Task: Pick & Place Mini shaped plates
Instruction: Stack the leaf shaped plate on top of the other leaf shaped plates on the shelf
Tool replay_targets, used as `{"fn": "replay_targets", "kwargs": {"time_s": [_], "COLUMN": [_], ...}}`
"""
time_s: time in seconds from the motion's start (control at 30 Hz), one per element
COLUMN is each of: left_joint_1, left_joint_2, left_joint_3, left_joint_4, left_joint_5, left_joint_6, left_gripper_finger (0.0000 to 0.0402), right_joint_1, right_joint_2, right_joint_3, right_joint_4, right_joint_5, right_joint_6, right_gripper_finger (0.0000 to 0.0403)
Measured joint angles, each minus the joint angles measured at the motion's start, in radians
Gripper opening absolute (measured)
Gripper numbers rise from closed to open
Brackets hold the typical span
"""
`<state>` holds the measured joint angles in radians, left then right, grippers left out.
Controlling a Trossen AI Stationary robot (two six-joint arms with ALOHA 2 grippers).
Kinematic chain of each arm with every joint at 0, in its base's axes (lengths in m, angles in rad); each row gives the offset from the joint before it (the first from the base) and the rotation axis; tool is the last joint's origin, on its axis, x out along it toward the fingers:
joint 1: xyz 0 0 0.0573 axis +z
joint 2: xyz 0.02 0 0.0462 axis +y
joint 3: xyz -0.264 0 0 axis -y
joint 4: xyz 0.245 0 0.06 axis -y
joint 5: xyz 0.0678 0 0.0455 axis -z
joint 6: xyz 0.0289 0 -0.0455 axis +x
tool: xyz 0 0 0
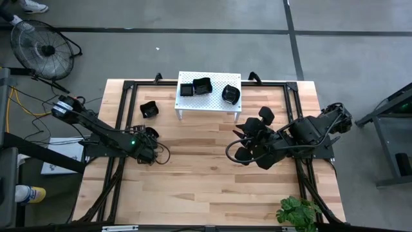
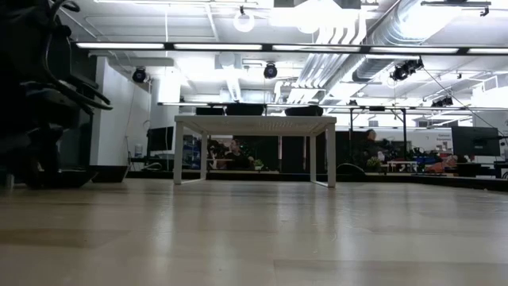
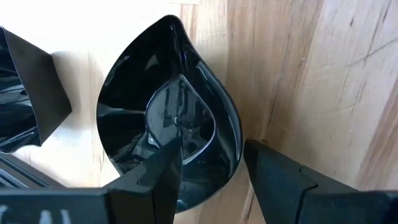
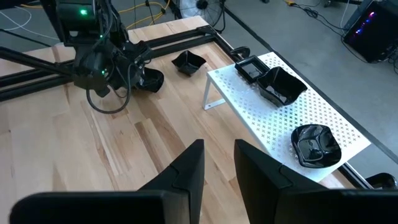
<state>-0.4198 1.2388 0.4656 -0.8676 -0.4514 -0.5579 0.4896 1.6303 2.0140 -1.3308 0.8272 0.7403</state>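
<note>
A leaf-shaped glossy black plate [image 3: 168,112] lies on the wood near the table's left edge, under my left gripper [image 3: 211,155] [image 1: 151,140], which is open with one finger over the plate's hollow and one outside its rim. A second black plate [image 1: 149,109] [image 4: 188,62] sits on the table just beyond it. Three more black plates [image 1: 187,89] [image 1: 203,86] [image 1: 230,95] rest on the white perforated stand [image 1: 215,103]. My right gripper [image 4: 219,152] [image 1: 239,153] hovers open and empty over the table's right middle. My left gripper comes at the leaf-shaped plate from above and straddles its side rim [image 3: 239,146], one finger [image 3: 163,177] inside the hollow and the other [image 3: 277,180] outside. The plate lies flat on the table. Whether either finger touches the wall, I cannot tell.
The white stand [image 2: 254,123] stands on four legs at the far middle of the table. A potted plant [image 1: 297,211] sits at the near right corner. Bare wood [image 1: 199,180] spreads across the middle and near side. A floor fan [image 1: 42,48] stands off the table's far left.
</note>
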Motion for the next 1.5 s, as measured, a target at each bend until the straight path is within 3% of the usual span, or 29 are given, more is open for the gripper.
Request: {"fn": "replay_targets", "kwargs": {"time_s": [0.23, 0.6, 1.03, 1.5], "left_joint_1": [0.000, 0.000, 0.001, 0.001], "left_joint_2": [-0.002, -0.001, 0.002, 0.001], "left_joint_3": [-0.001, -0.002, 0.018, 0.125], "left_joint_4": [0.004, 0.019, -0.002, -0.023], "left_joint_5": [0.012, 0.044, 0.050, 0.079], "left_joint_6": [0.000, -0.025, -0.017, 0.105], "left_gripper_finger": [0.0169, 0.0073, 0.0008, 0.0001], "right_joint_1": [0.000, 0.000, 0.000, 0.000], "right_joint_2": [0.000, 0.000, 0.000, 0.000], "right_joint_3": [0.000, 0.000, 0.000, 0.000], "right_joint_4": [-0.003, -0.003, -0.003, -0.005], "right_joint_5": [-0.003, -0.004, -0.007, -0.016], "right_joint_6": [0.000, 0.001, 0.003, 0.001], "right_gripper_finger": [0.0083, 0.0083, 0.0083, 0.0083]}}
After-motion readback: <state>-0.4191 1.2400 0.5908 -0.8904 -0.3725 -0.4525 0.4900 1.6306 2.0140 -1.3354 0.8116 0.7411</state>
